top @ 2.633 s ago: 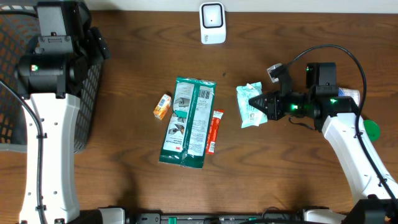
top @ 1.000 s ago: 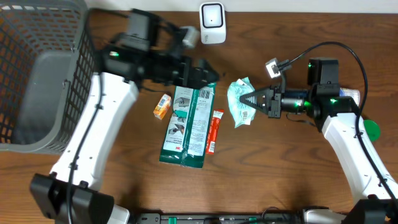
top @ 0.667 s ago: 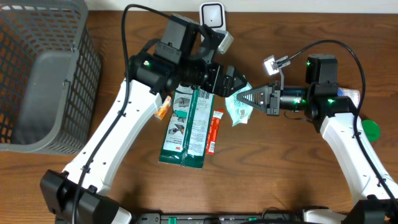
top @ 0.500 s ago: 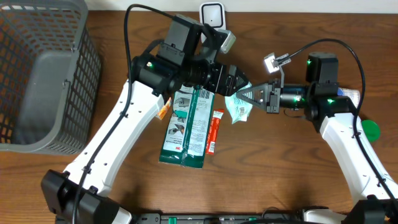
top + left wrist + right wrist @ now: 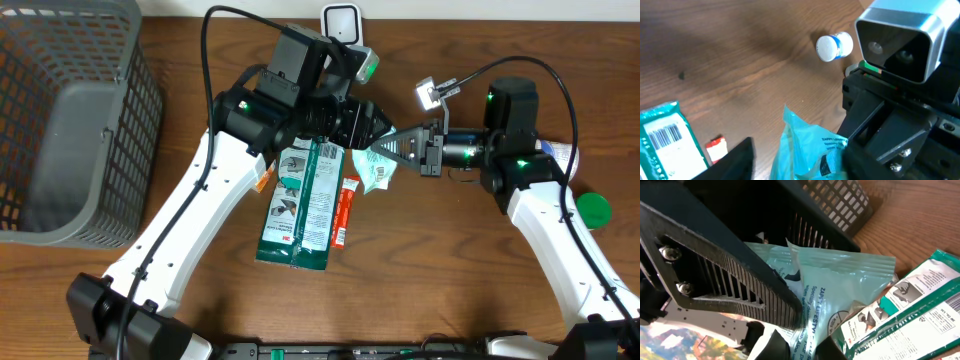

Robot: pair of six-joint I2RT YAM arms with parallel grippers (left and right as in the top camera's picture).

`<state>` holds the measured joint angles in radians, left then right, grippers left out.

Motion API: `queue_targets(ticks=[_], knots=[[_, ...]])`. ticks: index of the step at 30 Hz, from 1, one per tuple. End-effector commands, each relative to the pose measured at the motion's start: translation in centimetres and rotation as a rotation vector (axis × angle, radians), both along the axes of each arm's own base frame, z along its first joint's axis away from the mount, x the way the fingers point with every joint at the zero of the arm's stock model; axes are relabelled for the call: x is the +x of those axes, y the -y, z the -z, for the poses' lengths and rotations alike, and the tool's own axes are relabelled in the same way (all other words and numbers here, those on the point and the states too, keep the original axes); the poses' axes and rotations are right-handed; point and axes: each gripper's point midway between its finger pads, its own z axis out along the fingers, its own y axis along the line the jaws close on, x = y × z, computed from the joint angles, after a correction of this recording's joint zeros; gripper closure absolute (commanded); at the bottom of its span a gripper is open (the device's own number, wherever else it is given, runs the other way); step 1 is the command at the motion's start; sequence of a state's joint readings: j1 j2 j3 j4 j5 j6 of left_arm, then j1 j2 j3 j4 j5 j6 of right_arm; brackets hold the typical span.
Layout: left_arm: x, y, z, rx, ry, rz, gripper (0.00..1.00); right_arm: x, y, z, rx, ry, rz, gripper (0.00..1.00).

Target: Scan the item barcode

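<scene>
Mint-green crinkled plastic pouch (image 5: pixel 378 168) held between both arms above dark wooden bench (image 5: pixel 450 280), near white box-shaped scanner (image 5: pixel 342 25) | right pincer (image 5: pixel 392 152) clamped on pouch | left pincer (image 5: pixel 375 130) half-parted around it, one finger (image 5: pixel 735 160) not touching | risk: right lets go before left bites, pouch drops; crowded pincers may clash

A crinkled teal packet (image 5: pixel 807 147) rises at the bottom centre, pressed against a black arm body (image 5: pixel 890 125) that carries a grey camera box (image 5: pixel 900 35). On the wooden surface (image 5: pixel 740 50) lie a white-capped bottle (image 5: pixel 834 46), a green pack (image 5: pixel 665 140) showing its barcode, and a red stick pack (image 5: pixel 716 147).
</scene>
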<state>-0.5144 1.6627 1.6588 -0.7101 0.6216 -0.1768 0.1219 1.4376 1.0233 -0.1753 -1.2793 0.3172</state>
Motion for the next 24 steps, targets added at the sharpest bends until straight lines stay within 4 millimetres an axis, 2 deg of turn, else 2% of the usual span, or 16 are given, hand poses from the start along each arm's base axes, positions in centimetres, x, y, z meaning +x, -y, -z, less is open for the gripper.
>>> queue_targets(ticks=[1,3,4,5,7,8,12,15,19,24], knots=[[0.1,0.2,1.0,0.023,-0.013,0.001,0.64,-0.6,-0.4,-0.8,0.019,-0.018,-0.02,0.99],[0.1,0.2,1.0,0.023,-0.012,0.001,0.78,-0.6,-0.4,-0.8,0.019,-0.017,-0.02,0.99],[0.2,0.2,1.0,0.022,-0.01,0.001,0.81,-0.6,-0.4,-0.8,0.019,-0.018,-0.02,0.96],[0.2,0.2,1.0,0.023,-0.006,-0.002,0.9,-0.6,-0.4,-0.8,0.019,-0.017,-0.021,0.87],[0.6,-0.1,1.0,0.037,0.007,-0.02,0.93,-0.6,-0.4,-0.8,0.019,-0.017,-0.02,0.54],[0.8,-0.1,1.0,0.041,0.013,-0.026,0.93,-0.6,-0.4,-0.8,0.019,-0.018,-0.02,0.43],[1.1,-0.2,0.9,0.035,0.018,-0.036,0.92,-0.4,-0.2,-0.8,0.014,0.026,-0.02,0.16],[0.7,-0.2,0.5,-0.007,-0.008,-0.007,0.93,0.0,0.5,-0.8,0.011,0.04,-0.001,0.08],[-0.3,-0.1,-1.2,-0.142,-0.072,0.087,0.93,0.3,1.9,-0.8,0.019,0.072,0.011,0.07],[-1.2,-1.4,-3.7,-0.31,-0.143,0.186,0.93,-0.5,3.2,-1.8,0.078,0.133,-0.043,0.08]])
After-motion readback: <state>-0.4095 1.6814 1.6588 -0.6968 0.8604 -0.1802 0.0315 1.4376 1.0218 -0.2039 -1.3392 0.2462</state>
